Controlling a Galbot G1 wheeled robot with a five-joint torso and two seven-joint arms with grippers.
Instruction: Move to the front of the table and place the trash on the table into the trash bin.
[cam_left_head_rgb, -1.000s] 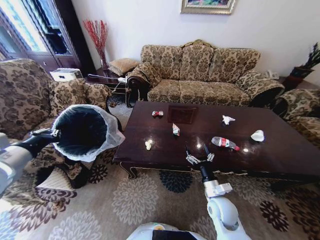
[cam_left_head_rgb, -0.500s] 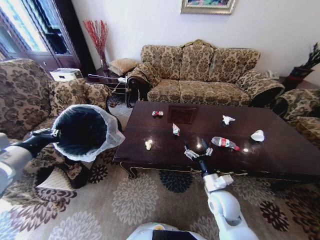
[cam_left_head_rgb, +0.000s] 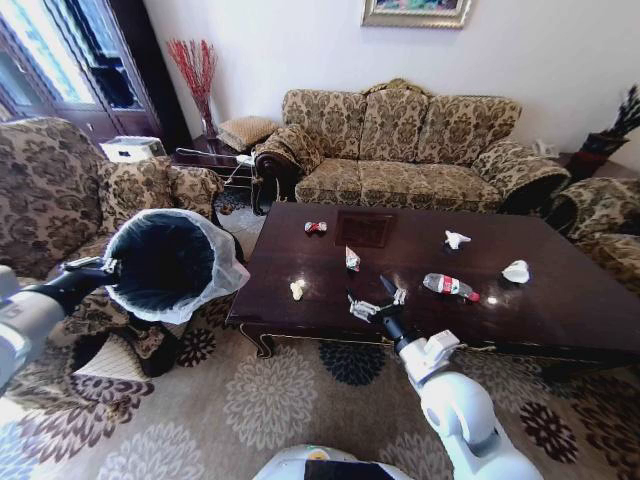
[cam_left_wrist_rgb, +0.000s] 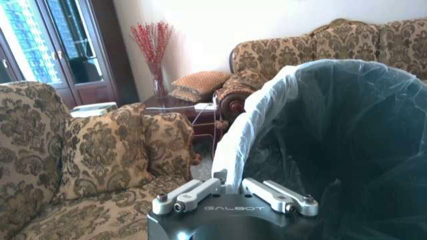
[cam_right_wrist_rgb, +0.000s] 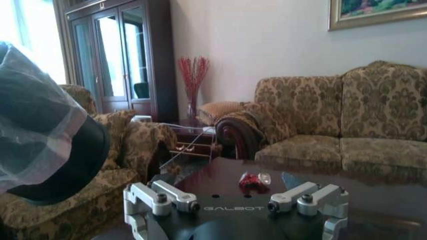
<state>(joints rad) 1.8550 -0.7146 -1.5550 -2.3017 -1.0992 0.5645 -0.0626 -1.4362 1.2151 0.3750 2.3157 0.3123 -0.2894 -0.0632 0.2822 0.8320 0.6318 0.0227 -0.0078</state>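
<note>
Head view: the right end effector (cam_left_head_rgb: 372, 303), fingers spread and empty, hovers over the near edge of the surface (cam_left_head_rgb: 560, 310). All the trash lies uncollected: a pale scrap (cam_left_head_rgb: 296, 290) to its left, a wrapper (cam_left_head_rgb: 352, 260) just beyond, the bottle (cam_left_head_rgb: 449, 286) to its right, and tissues (cam_left_head_rgb: 516, 271) farther right. The left end effector (cam_left_head_rgb: 92, 265) grips the trash bin (cam_left_head_rgb: 165, 262), tilted toward the surface.

Left wrist view: its fingers (cam_left_wrist_rgb: 190, 195) are clamped on the bin's liner rim.

Right wrist view: a red wrapper (cam_right_wrist_rgb: 252, 182) lies ahead. Judging by this, nothing is binned yet.
</note>
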